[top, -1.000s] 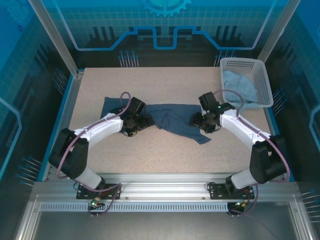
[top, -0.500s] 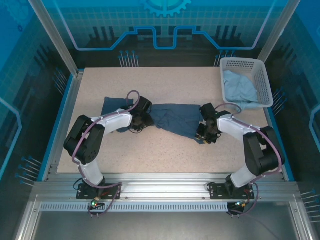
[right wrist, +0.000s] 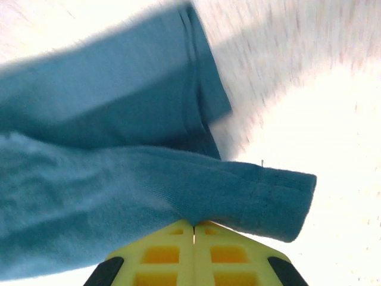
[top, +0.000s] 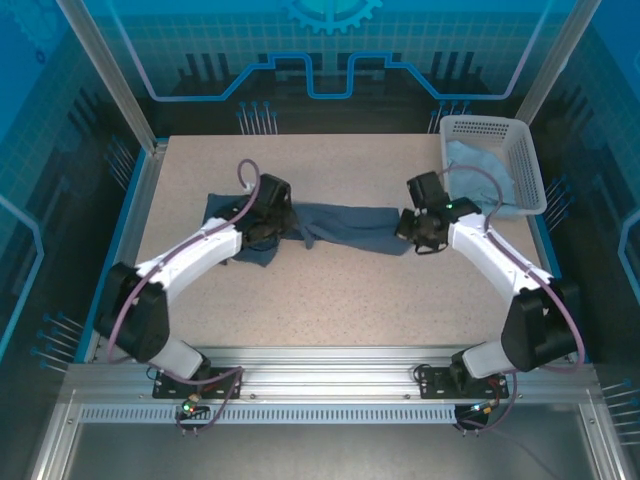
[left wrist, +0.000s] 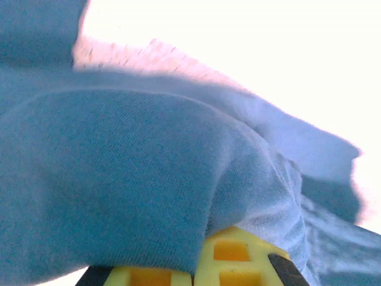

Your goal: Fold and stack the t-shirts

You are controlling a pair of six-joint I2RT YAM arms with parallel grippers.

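**Dark slate-blue t-shirt** (top: 340, 228): hangs from both grippers over the table (top: 330, 310) at the centre of the top view. Stretches as a narrow band from 9 to 3 o'clock between the two grippers. Spread wider half a second ago, with a flap trailing toward 5 o'clock. No longer reaches that spot, the near edge having gone up toward 12 o'clock. Bunches into a darker heap at the 9 o'clock end, under the left arm. Shows in the left wrist view (left wrist: 119, 179) as a rounded fold draped over the fingers. Shows in the right wrist view (right wrist: 89, 179) as a layered hem with a sleeve-like end jutting toward 3 o'clock.

**Left gripper** (top: 272, 222): sits on the 9 o'clock part of the band. Stands slightly further toward 12 o'clock than before. Closed, its yellow pads (left wrist: 229, 250) together with cloth pinched over the tips.

**Right gripper** (top: 418, 226): sits at the 3 o'clock end of the band. Has shifted toward 12 o'clock from its earlier spot. Closed, its pads (right wrist: 161, 256) meeting along one seam and clamping the hem.

**Pale blue t-shirt** (top: 478, 180): lies crumpled inside the basket. Unchanged.

**Basket** (top: 532, 170): white lattice, at 2 o'clock on the table, near the right gripper but not touching it.
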